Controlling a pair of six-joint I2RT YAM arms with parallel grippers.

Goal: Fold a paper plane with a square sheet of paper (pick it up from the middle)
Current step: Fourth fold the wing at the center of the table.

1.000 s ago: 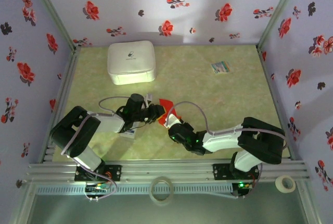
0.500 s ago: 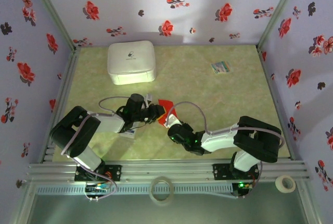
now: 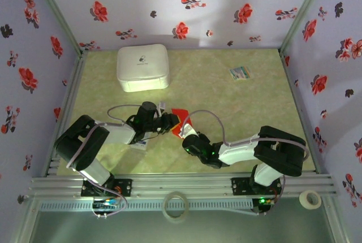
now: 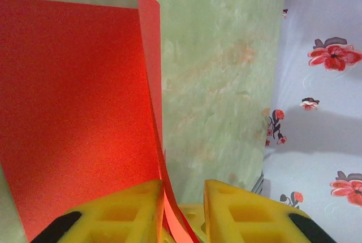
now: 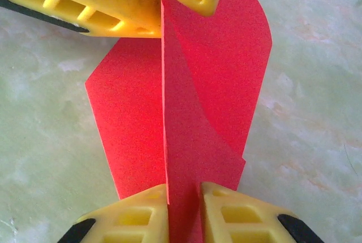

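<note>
The bright red paper plane [image 3: 180, 112] is partly folded: two flat wings on the green table and a centre crease standing upright. In the right wrist view the paper plane [image 5: 136, 124] runs away from me, and my right gripper [image 5: 184, 189] is part open around the near end of its upright crease. The left gripper's yellow fingers [image 5: 113, 5] stand part open around the far end of the same crease. In the left wrist view the paper plane [image 4: 73, 113] rises between the jaws of my left gripper [image 4: 184, 189], pressed against the left finger. From above, the left gripper [image 3: 172, 122] and right gripper [image 3: 183, 130] meet at the paper.
A white box [image 3: 142, 68] stands at the back left. A small multicoloured card [image 3: 240, 73] lies at the back right. A small white packet [image 3: 138, 144] sits beneath the left arm. Two tape rolls [image 3: 176, 205] [image 3: 310, 199] lie below the front rail. Flowered walls enclose three sides.
The right gripper has partly closed around the upright crease and its arm has drawn slightly left. The left gripper has stayed part open around the paper, and the paper has barely shifted.
</note>
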